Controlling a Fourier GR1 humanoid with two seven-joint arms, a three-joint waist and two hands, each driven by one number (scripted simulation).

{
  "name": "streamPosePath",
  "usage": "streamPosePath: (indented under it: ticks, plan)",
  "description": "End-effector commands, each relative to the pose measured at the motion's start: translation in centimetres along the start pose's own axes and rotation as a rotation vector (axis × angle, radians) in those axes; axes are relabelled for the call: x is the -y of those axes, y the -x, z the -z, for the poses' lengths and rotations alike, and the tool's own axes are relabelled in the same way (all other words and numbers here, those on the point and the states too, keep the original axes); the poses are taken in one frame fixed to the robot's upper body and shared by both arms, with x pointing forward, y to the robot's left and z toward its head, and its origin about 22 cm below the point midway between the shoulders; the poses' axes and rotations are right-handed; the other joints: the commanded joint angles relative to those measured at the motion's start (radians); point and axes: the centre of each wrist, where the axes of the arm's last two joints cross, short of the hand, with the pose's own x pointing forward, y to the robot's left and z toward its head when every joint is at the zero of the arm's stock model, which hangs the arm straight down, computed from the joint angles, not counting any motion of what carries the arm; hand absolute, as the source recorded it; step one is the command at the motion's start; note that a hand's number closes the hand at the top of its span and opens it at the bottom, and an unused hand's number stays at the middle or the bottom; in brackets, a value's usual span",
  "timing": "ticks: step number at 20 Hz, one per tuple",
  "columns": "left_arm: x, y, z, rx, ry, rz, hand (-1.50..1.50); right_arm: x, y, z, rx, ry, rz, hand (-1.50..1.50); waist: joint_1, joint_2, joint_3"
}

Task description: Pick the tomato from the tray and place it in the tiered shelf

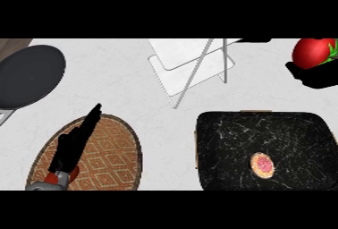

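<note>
The red tomato (313, 52) with its green stalk is at the upper right edge, held in my right hand (311, 77), whose black fingers curl under and round it. The hand and tomato are to the right of the white tiered shelf (188, 67), apart from its wire frame. The black marbled tray (231, 134) lies at the lower right, below the hand. My left hand (73, 145) rests at the lower left with straight fingers pointing up, over a woven oval mat (109, 152).
On the black tray lies a small round slice (263, 165) with a pink middle and a tan rim. A dark round pan (30, 76) sits at the upper left. White counter (112, 89) shows between the pan, mat and shelf.
</note>
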Motion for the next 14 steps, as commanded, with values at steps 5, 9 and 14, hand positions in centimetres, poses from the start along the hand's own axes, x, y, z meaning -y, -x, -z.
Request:
streamPosePath:
  ticks: [5,9,14]
  plan:
    - [-0.1,2.2,0.1,-0.041,0.001,-0.010,0.00,0.3,-3.3,6.2,-0.016,0.076,-0.023,1.50,0.016,0.012,-0.009]
    - [-0.3,-0.4,0.6,-0.013,0.035,-0.019,0.00,0.6,-4.9,9.9,-0.066,0.059,0.007,1.50,0.032,0.014,-0.009]
    - [1.0,1.9,0.0,-0.021,0.022,-0.007,0.00,-1.4,-3.6,12.4,-0.012,0.031,-0.048,1.50,0.033,0.018,-0.009]
